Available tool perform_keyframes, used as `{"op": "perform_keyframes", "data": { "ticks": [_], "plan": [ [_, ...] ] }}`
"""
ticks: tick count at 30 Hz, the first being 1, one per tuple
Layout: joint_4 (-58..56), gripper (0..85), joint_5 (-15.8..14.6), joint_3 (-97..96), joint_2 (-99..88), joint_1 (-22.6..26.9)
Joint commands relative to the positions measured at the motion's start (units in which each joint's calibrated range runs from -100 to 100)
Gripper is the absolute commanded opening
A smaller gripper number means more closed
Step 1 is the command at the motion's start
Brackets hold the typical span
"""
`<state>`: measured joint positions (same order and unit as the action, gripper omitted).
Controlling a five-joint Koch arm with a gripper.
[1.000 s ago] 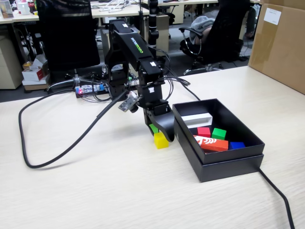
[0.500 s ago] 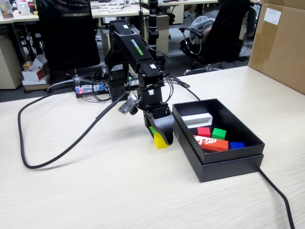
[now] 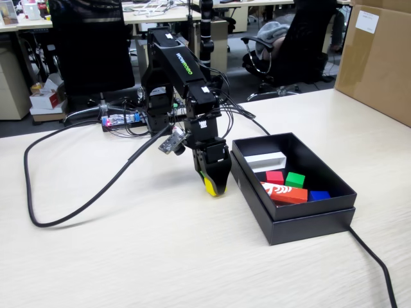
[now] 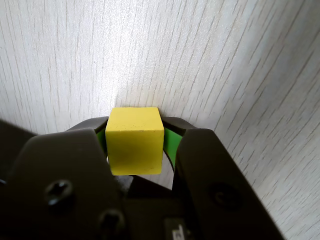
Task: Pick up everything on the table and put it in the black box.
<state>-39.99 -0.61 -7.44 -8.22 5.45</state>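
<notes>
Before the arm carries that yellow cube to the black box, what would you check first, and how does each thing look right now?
1. Grip on the yellow cube: ok. In the wrist view the gripper has a jaw on each side of it.
2. Cube clear of the table: cannot tell; in the fixed view it sits very close to the surface.
3. Room in the black box: ok. Bare floor shows beside the white block, red cube and green cube.
4. Path to the box: ok. Nothing lies between gripper and near wall.
5. Box wall height: not ok yet; the cube must rise above the rim first.
</notes>
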Motion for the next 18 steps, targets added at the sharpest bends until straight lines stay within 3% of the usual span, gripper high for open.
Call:
{"op": "perform_keyframes", "data": {
  "ticks": [1, 8, 11, 15, 16, 18],
  "plan": [
    [-0.74, 16.4, 0.20, 3.54, -1.71, -0.24],
    [-10.59, 16.0, -0.24, 8.89, -11.11, -0.24],
    [-11.71, 6.9, -0.34, 10.07, -16.16, -0.20],
    [-15.43, 6.9, -0.34, 13.33, -23.28, 0.49],
    [-21.30, 6.9, -0.63, 23.12, -28.67, 3.66],
    [-22.43, 6.9, -0.83, 26.21, -29.01, 4.84]
  ]
}}
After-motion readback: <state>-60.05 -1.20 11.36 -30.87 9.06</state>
